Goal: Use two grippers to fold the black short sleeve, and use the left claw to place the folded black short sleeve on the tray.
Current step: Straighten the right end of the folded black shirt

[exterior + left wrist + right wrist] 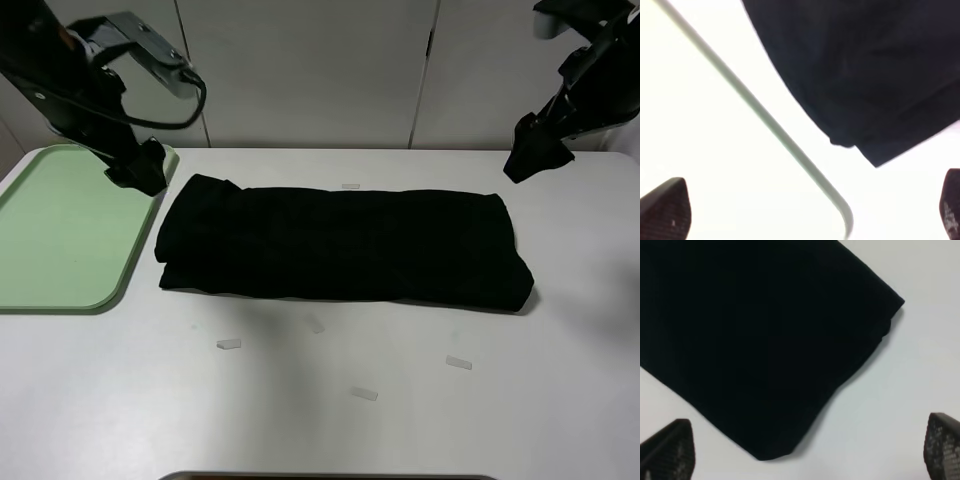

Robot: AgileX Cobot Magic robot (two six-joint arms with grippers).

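White worktop (320, 430), pale cabinet wall behind. Mid-worktop lies black short sleeve (340, 245) as a long band, already folded lengthwise, its left end just beside tray (50, 300) at left edge. Left claw (140, 172) hangs over tray's rim nr that end; right gripper (535, 155) above far-right end. Both wide open, holding nothing. Likely step: cross-fold. Each should pinch all layers at an end corner, lift evenly, w/ edges kept aligned.

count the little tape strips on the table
5: one strip beyond the shirt, one just before it, three nearer: left, middle, right. Others may hide underneath.
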